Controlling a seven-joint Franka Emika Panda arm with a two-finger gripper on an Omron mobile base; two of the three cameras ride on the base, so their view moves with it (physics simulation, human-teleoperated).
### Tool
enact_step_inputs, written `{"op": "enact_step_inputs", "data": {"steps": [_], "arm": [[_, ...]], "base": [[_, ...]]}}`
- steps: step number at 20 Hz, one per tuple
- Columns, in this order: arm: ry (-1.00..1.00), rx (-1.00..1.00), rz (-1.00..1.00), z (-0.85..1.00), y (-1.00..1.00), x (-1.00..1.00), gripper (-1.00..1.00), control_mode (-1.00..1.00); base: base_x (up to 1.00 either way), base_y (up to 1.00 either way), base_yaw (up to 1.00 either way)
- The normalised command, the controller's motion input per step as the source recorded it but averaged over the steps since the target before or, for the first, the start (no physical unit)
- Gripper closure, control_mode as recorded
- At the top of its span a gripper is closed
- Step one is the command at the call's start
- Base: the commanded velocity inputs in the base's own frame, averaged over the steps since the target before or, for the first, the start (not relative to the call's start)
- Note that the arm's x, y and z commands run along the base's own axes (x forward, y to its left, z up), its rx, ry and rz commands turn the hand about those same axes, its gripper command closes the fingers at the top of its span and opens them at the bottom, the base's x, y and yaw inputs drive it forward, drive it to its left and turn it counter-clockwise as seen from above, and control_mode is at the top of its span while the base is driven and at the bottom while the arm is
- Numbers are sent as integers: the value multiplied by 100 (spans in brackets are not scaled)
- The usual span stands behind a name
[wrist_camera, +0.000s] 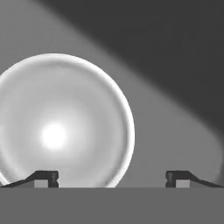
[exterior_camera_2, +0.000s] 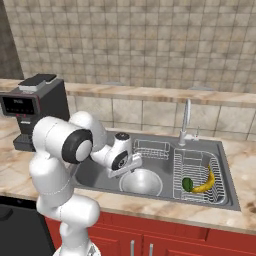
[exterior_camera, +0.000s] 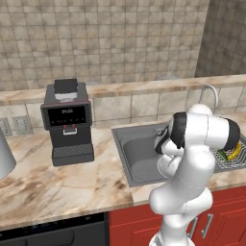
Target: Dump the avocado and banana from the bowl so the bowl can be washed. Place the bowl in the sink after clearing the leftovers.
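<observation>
Bowl: wide, shallow, round, light grey-white bowl (exterior_camera_2: 141,181) lying upright on the floor of the sink's left basin, inside bare and smooth; in the hand view it (wrist_camera: 61,127) lies at 11 o'clock of the fingers' gap.
Fingers: two small dark fingers (wrist_camera: 113,178) spread wide apart, holding nothing; the left tip (wrist_camera: 48,177) lies over the bowl's near rim, the right tip over bare basin floor.
Hand: white hand with dark joint reaching down into the left basin, just above the bowl at its 10 o'clock in the right base view.
Sink: large rectangular dark grey metal basin (exterior_camera_2: 95,172) set in the marbled beige table (exterior_camera: 62,187), with a tall thin chrome faucet (exterior_camera_2: 185,122) at its back edge.
Rack: wire rack (exterior_camera_2: 216,175) in the right basin, at 3 o'clock of the bowl.
Avocado: small rounded dark green glossy fruit (exterior_camera_2: 187,184) lying in the rack.
Banana: small curved yellow banana (exterior_camera_2: 205,182) just beside the avocado at its 3 o'clock, also in the rack (exterior_camera: 235,152).
Far left: black coffee machine (exterior_camera: 68,120) standing on the table against the tiled wall.
</observation>
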Motion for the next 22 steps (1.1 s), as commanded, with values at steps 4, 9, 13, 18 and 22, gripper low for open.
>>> {"op": "enact_step_inputs", "data": {"steps": [4, 9, 13, 18, 22], "arm": [[-11, -2, -14, 100, 36, -20, -100, -100], [-17, -9, -12, 100, 38, -34, -100, -100], [-21, -12, -14, 100, 38, -36, -100, -100], [-23, -13, -12, 100, 37, -49, -100, -100], [-30, -16, -8, 100, 35, -64, -100, -100]], "base": [[0, 0, 0], [0, 0, 0], [0, 0, 0], [0, 0, 0], [0, 0, 0]]}}
